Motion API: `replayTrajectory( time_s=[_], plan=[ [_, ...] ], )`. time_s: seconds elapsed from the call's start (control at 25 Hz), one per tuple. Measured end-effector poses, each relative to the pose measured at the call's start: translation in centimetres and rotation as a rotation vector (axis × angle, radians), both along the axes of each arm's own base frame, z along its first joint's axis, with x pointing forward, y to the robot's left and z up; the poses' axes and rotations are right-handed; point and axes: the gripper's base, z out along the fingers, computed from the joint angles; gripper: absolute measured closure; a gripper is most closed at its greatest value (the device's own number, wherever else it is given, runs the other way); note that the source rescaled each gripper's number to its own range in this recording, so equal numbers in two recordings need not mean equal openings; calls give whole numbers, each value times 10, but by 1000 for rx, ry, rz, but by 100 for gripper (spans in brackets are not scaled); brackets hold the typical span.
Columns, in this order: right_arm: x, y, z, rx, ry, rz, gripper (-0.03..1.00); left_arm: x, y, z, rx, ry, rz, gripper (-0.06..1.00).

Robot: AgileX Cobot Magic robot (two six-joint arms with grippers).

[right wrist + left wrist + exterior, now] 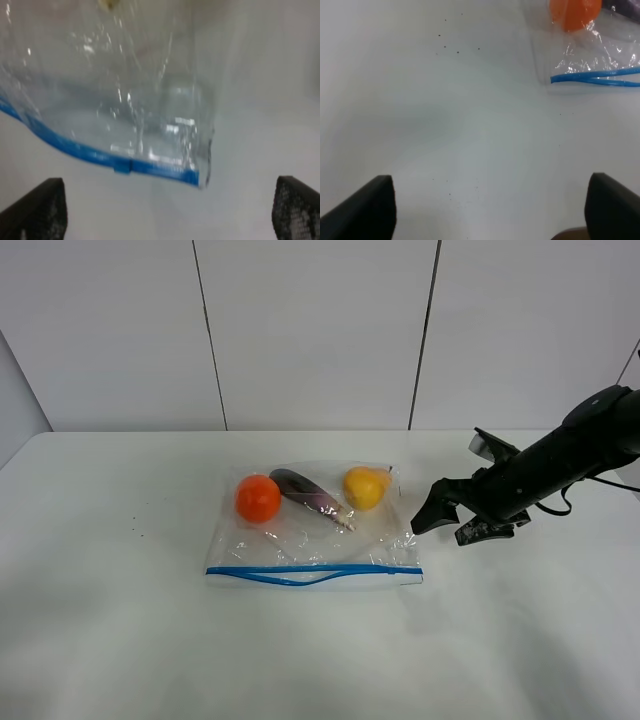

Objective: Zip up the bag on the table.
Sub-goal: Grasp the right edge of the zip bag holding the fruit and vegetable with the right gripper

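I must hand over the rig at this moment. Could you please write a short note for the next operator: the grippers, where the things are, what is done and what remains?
Left gripper: open, empty, over bare table, to the left of the bag.
Right gripper: open, empty, just off the bag's right end, facing the zip corner, not touching.
Bag: lies flat mid-table, with the blue zip strip along the near edge. The orange, eggplant and pear are inside.
Done: the approach only. The strip's two tracks gape in the middle, so the bag is not zipped.
Left: probably steady one end and close the strip along its length.
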Motion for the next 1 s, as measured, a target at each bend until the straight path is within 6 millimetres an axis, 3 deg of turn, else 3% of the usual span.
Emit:
replayTrajectory(
  time_s=[0.36,1.0],
  plan=[
    [12,1,-32,211,37,79,6,0,0,0,0,0,0,-6],
    [14,7,-61,321,51,77,8,0,0,0,0,0,0,-6]
  ],
)
